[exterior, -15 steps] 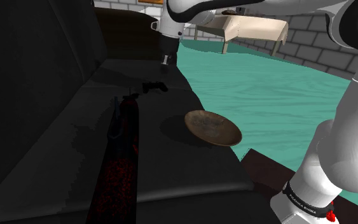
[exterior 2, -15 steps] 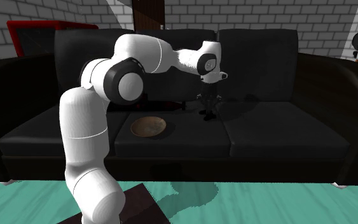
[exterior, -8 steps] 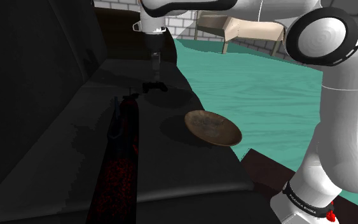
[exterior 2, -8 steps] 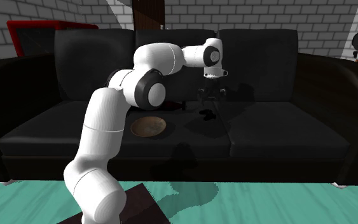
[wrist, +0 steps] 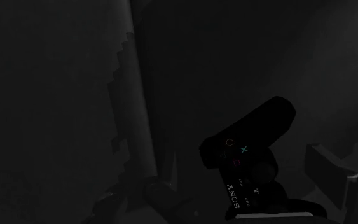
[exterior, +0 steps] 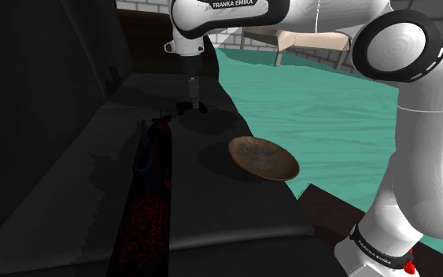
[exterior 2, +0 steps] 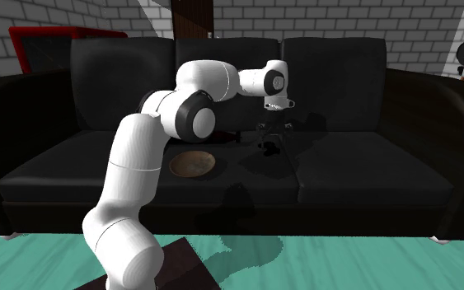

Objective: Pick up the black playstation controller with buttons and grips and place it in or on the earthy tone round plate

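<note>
Black on black: the controller (wrist: 247,159) lies flat and face up on the dark sofa (exterior 2: 345,169), close to the seam between two seat cushions, with its button symbols and lettering showing. Its long axis runs from the backrest side towards the seat's front edge, left to right in the shoulder view. In the wrist view one grip stretches away from the camera. Right above it hangs the gripper (exterior: 193,104), pointing straight down, fingers parted on either side of it and not touching it. A brown round plate (exterior: 263,158) sits on the middle cushion, apart from the controller and nearer the stand.
</note>
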